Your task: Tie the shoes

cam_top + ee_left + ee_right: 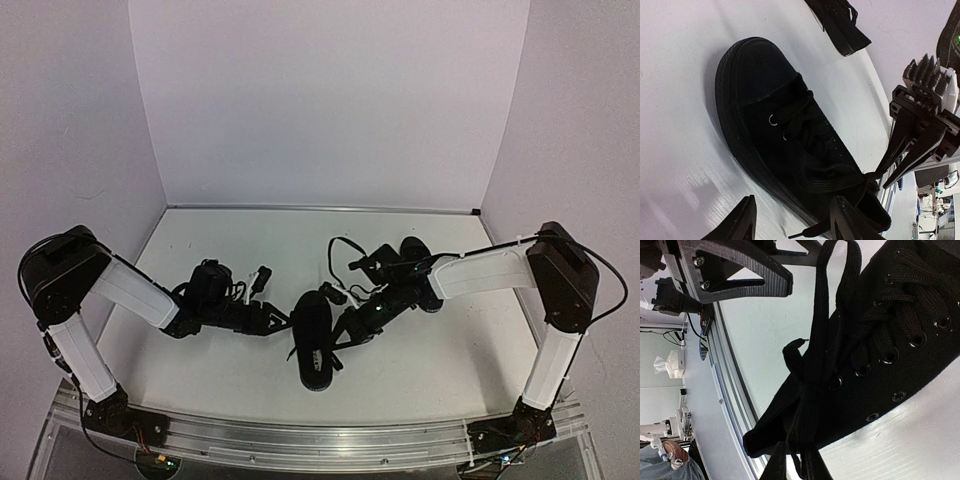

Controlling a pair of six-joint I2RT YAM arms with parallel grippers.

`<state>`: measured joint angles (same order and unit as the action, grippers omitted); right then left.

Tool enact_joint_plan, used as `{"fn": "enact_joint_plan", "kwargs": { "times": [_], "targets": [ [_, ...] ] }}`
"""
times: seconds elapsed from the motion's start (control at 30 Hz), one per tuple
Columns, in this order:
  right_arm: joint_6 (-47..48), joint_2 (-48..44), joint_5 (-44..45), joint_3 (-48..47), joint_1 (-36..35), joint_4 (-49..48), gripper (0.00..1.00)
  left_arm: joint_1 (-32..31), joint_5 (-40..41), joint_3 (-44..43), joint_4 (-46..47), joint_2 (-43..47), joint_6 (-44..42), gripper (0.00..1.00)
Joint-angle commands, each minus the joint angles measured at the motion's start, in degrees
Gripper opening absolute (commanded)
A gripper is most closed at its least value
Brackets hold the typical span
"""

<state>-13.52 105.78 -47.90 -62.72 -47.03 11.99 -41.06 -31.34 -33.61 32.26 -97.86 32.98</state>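
Observation:
One black shoe (312,340) lies near the table's front, toe pointing away in the left wrist view (780,130). The second shoe (418,260) lies behind the right arm and shows in the left wrist view (840,25). My left gripper (283,320) is open, its fingers (742,222) apart beside the shoe's heel side; a loose lace end (807,232) lies by the right finger. My right gripper (345,325) is shut on the near shoe's lace (807,405), pulled taut from a knot at the top eyelets. The right gripper also shows in the left wrist view (912,145).
An aluminium rail (320,440) runs along the table's front edge, close behind the near shoe's heel (722,365). White walls close in the back and both sides. A black cable loop (340,246) rises above the right wrist.

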Motion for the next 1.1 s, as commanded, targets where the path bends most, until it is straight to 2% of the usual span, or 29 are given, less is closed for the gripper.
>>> {"fn": "enact_joint_plan", "kwargs": {
  "times": [0.0, 0.27, 0.7, 1.07],
  "targets": [
    [0.3, 0.1, 0.0, -1.5, -0.3, -0.8, 0.1, 0.3, -1.1, 0.1, 10.8, -2.4, 4.0, 0.51],
    [0.2, 0.2, 0.5, -1.3, -0.3, -0.8, 0.0, 0.1, -3.2, -0.2, 19.3, -7.9, 8.5, 0.43],
    [0.2, 0.5, 1.2, -0.9, -0.3, -0.8, 0.0, -0.8, -6.0, 0.5, 31.7, -12.9, 13.9, 0.3],
    [0.2, 0.5, 1.4, -1.0, -0.3, -0.9, 0.0, -2.5, -7.3, 0.2, 33.5, -14.6, 15.2, 0.3]
  ]
}}
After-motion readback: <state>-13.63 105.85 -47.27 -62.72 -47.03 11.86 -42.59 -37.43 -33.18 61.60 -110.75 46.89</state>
